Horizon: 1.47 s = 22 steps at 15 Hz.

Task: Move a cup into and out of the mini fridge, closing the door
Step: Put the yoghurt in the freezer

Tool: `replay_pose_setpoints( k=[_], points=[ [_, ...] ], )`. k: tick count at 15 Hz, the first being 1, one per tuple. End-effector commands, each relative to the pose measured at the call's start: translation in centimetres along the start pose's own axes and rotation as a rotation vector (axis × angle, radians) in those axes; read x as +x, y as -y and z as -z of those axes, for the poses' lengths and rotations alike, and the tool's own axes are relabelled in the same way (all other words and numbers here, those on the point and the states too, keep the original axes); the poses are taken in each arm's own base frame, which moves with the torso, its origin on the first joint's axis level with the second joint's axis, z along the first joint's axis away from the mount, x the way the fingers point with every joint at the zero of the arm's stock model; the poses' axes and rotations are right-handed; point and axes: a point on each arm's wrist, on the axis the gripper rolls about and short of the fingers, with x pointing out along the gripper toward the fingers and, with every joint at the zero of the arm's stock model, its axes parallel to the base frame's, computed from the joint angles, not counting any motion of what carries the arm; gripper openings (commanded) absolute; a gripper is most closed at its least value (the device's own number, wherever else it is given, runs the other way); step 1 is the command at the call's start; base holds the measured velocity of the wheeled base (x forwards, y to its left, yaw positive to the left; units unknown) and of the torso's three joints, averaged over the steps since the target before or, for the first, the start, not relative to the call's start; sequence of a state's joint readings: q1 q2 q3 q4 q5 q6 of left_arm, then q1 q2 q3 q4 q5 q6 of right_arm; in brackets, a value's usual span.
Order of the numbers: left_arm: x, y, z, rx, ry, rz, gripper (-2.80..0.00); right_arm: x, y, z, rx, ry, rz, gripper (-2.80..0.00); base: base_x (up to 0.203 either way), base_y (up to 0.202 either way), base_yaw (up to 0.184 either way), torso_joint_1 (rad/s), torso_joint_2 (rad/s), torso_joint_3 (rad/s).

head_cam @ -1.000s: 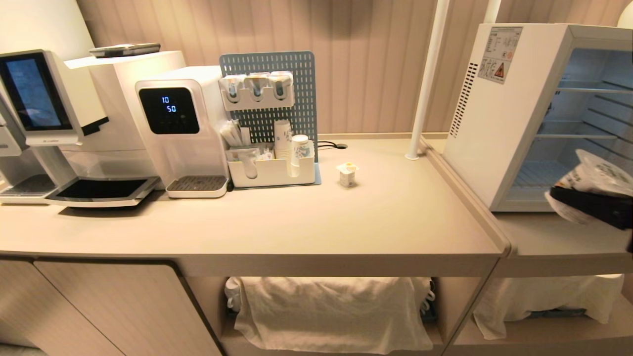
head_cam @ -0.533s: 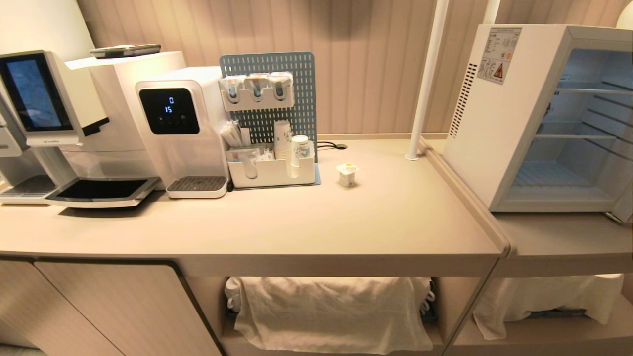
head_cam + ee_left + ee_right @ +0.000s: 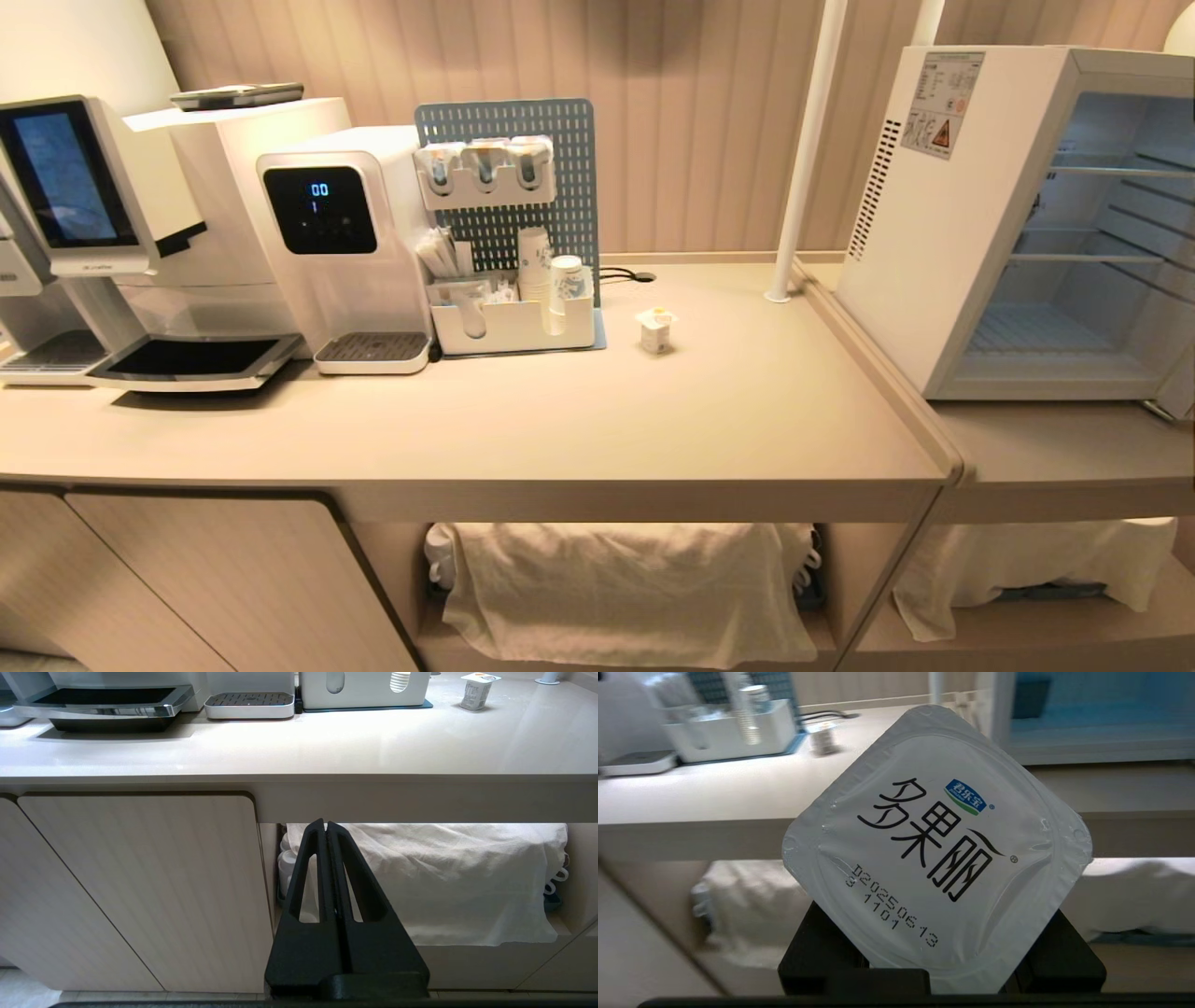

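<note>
Cup (image 3: 936,851) w/ a foil lid sits in the right end effector (image 3: 941,961), whose black jaws are part way apart and clamp the cup's body, down low in front of the surface (image 3: 560,420), out of the head view. Biggest thing first: the surface holds a coffee machine (image 3: 84,233) at the far left, then a water dispenser (image 3: 341,243), then a white organizer tray (image 3: 513,322) w/ paper cups. Next the mini fridge (image 3: 943,233) stands on the lower part of the surface at the right, open, w/ wire shelves that look bare. Only a thin bit of the door (image 3: 1178,387) shows at the right edge, swung wide. Under the surface a white cloth (image 3: 625,588) hangs over a shelf. A 2nd small cup (image 3: 656,329) stands on the surface between the tray and the fridge, well apart from both. Left end effector (image 3: 325,828) is pressed tight together w/ nothing in it, parked low by the cupboard front. My guess on the job: fridge is open and a cup is in hand outside it, so it either goes in next or has come out; can't tell which. Door is not closed yet, so that bit is left for sure.
</note>
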<state>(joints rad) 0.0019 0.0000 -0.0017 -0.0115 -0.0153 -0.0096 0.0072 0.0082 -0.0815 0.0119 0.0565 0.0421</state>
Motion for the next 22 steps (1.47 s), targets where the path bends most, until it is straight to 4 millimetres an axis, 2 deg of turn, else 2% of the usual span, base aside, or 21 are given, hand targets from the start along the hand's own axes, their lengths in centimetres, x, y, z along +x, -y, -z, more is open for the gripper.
replay_pose_setpoints(
  k=[1, 11, 22],
  points=[
    [0.01, 0.00, -0.01, -0.001, -0.001, -0.003, -2.80, 0.54, 0.23, 2.46, -0.048, -0.078, 0.044, -2.80, 0.000, 0.000, 0.000, 0.000, 0.00, 0.000],
    [0.01, 0.00, -0.02, 0.000, 0.001, -0.001, -2.80, 0.44, 0.25, 2.22, -0.080, -0.084, 0.056, -2.80, 0.000, -0.008, 0.000, 0.000, 0.00, 0.001],
    [0.01, 0.00, -0.02, 0.002, 0.001, -0.001, -2.80, 0.43, 0.25, 2.19, -0.080, -0.084, 0.056, -2.80, 0.000, -0.187, 0.001, 0.004, 0.00, 0.001]
  ],
)
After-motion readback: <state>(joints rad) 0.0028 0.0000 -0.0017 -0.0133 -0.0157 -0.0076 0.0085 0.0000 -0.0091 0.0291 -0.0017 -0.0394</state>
